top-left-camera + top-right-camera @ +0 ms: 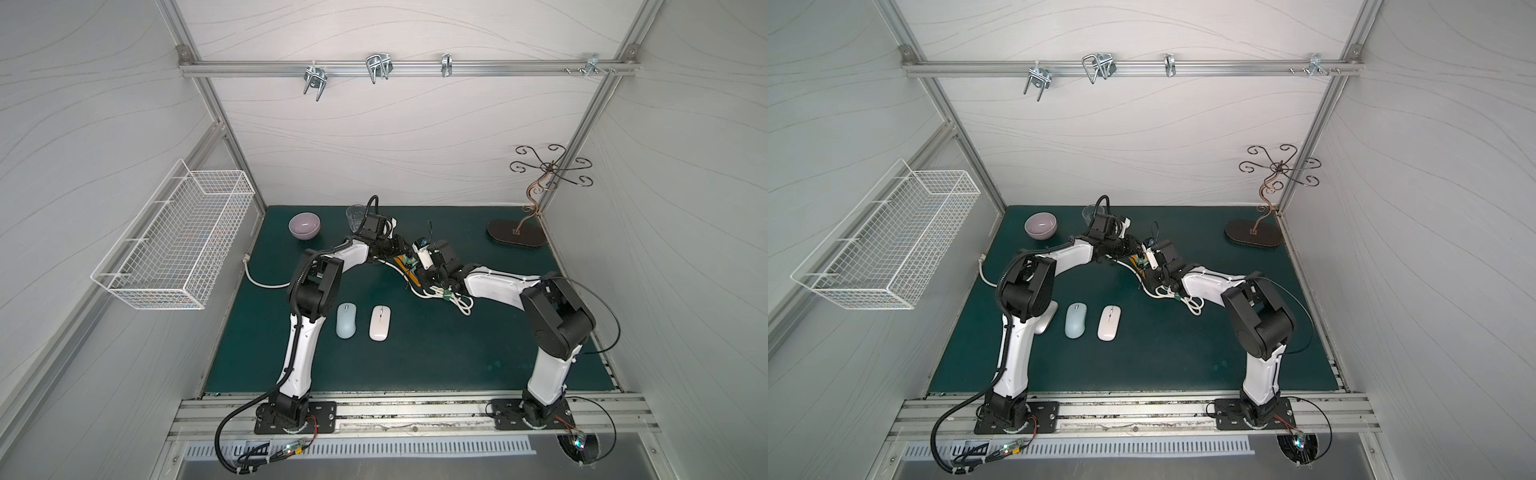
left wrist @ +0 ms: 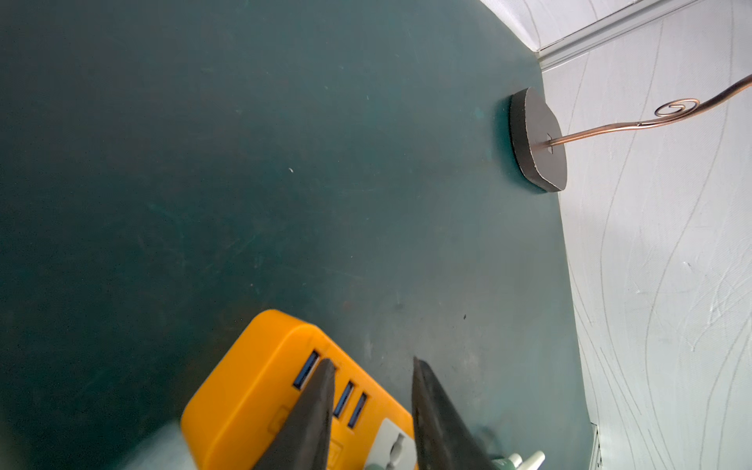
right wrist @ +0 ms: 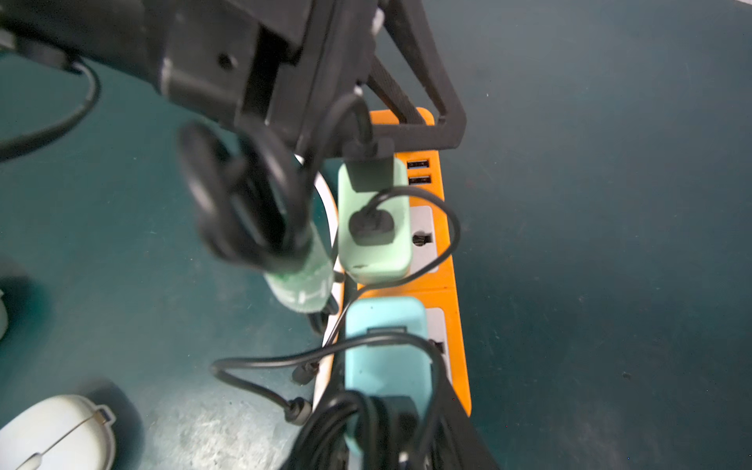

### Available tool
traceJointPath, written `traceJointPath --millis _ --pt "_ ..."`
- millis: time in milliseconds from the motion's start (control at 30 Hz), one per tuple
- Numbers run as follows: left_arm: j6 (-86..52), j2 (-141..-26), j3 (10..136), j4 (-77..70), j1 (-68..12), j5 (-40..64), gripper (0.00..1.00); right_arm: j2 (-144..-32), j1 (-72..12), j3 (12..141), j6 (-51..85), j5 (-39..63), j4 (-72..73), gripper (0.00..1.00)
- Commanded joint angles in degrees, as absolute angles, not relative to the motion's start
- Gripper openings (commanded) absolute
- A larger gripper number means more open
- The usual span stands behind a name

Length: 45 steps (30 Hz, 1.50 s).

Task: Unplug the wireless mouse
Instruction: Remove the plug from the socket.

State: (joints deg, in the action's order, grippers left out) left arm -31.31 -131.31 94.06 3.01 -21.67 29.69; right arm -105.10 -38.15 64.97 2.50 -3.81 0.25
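Observation:
Two cordless mice lie side by side on the green mat, a light blue one (image 1: pixel 346 320) and a white one (image 1: pixel 379 323). Behind them an orange power strip (image 3: pixel 453 260) carries a mint charger (image 3: pixel 376 228) and a teal charger (image 3: pixel 386 346), both trailing black cables. My right gripper (image 3: pixel 388 392) comes down from above, shut on the teal charger, with a coiled cable hiding one finger. My left gripper (image 2: pixel 371 362) hovers open over the strip's USB end (image 2: pixel 260 378). One of its fingers (image 2: pixel 313 411) lies over the ports and the other stands beside the strip.
A purple bowl (image 1: pixel 304 225) and a clear glass (image 1: pixel 355 216) stand at the back left. A wire jewellery stand (image 1: pixel 516 235) occupies the back right. The strip's white cord (image 1: pixel 266 282) runs to the left wall, where a wire basket (image 1: pixel 174 241) hangs.

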Motion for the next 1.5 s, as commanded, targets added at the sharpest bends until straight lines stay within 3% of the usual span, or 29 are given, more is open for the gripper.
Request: traceJointPath --millis 0,167,600,1067,1467 --pt "-32.3 -136.7 92.1 13.5 -22.0 27.6 0.36 -105.5 -39.1 69.3 0.3 -2.4 -5.1 0.00" --pt "-32.4 -136.9 91.9 13.4 -22.0 27.6 0.36 -106.6 -39.1 71.4 0.0 -2.0 -6.1 0.00" --pt "-32.7 -137.4 91.9 13.4 -22.0 27.7 0.36 -105.3 -39.1 61.7 5.1 -2.5 -2.4 0.00" --pt "-33.0 -138.1 91.9 13.3 -21.9 28.3 0.36 -108.8 -39.2 75.8 -0.4 -3.2 -9.8 0.00" --pt "-33.1 -138.1 92.0 13.4 -21.7 28.5 0.36 -107.1 -39.1 63.8 6.4 -3.9 -7.0 0.00"
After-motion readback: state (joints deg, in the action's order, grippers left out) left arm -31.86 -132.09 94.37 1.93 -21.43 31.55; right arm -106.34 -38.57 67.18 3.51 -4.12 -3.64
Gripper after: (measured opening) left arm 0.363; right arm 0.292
